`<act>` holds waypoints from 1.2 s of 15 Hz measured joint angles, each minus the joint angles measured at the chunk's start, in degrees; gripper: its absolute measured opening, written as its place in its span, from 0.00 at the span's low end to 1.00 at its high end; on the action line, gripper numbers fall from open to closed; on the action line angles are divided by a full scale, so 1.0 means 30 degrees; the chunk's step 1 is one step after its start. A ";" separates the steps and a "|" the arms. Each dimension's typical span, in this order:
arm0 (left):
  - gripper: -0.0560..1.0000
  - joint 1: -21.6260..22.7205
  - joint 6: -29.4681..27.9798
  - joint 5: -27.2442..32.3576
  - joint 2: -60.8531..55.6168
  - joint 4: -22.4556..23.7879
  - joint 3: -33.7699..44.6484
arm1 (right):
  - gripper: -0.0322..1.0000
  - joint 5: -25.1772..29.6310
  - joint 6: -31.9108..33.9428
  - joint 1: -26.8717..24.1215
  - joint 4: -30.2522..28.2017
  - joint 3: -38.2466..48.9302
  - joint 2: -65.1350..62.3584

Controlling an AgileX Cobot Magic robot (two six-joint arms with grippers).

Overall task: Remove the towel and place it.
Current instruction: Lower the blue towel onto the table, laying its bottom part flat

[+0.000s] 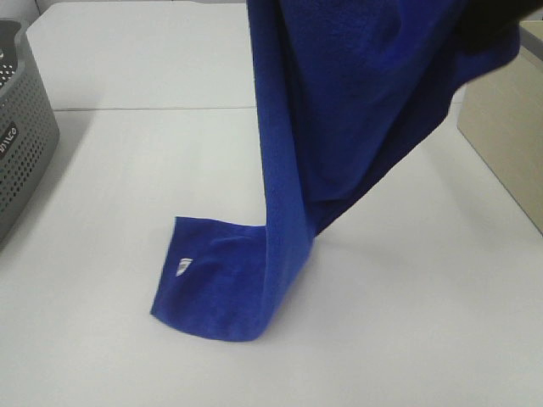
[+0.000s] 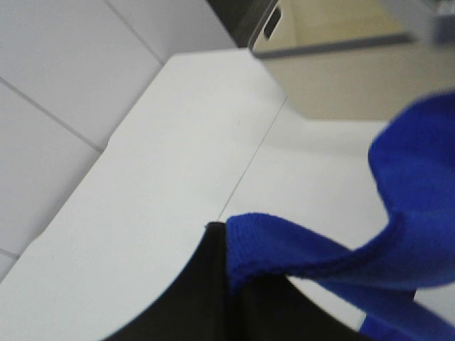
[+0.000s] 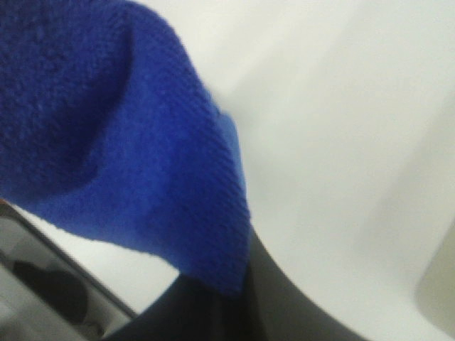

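Observation:
The deep-blue towel (image 1: 356, 110) hangs from above the top of the exterior high view. It drapes down to the white table (image 1: 407, 322), where its lower end lies flat with a small white tag (image 1: 183, 268). A dark piece of an arm (image 1: 492, 25) shows at the towel's upper right. In the left wrist view my left gripper (image 2: 229, 280) is shut on a stitched edge of the towel (image 2: 298, 249). The right wrist view shows my right gripper (image 3: 231, 298) shut on a fold of the towel (image 3: 106, 128). Both sets of fingers are partly hidden by cloth.
A grey perforated basket (image 1: 21, 127) stands at the table's left edge. A beige box (image 1: 509, 136) sits at the right, also seen in the left wrist view as the beige box (image 2: 341, 78). A seam crosses the table top.

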 joint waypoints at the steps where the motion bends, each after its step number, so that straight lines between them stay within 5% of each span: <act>1: 0.05 0.0000 -0.1222 0.1280 0.0000 0.1585 0.0000 | 0.03 0.0057 0.0382 0.0000 -0.0879 -0.1089 0.0000; 4: 0.05 0.0000 -0.4106 0.2865 -0.0057 0.4507 0.0000 | 0.03 0.0306 0.0783 0.0000 -0.1795 -0.2693 -0.0019; 9: 0.05 0.0000 -0.4756 0.3285 -0.2177 0.4431 0.0000 | 0.03 0.0325 0.1070 0.0000 -0.1795 -0.5367 -0.0057; 13: 0.05 0.0000 -0.4679 0.0879 -0.3724 0.4297 0.0000 | 0.03 0.0325 0.0382 0.0000 0.0439 -0.6990 -0.0095; 15: 0.05 0.0000 -0.3934 0.1318 -0.3782 0.2865 0.0000 | 0.03 0.0344 -0.0382 0.0000 0.1700 -0.7028 -0.0497; 18: 0.05 0.0000 -0.3018 0.5367 -0.3839 0.0000 0.0000 | 0.03 0.0325 -0.0859 0.0000 0.2712 -0.6283 -0.2024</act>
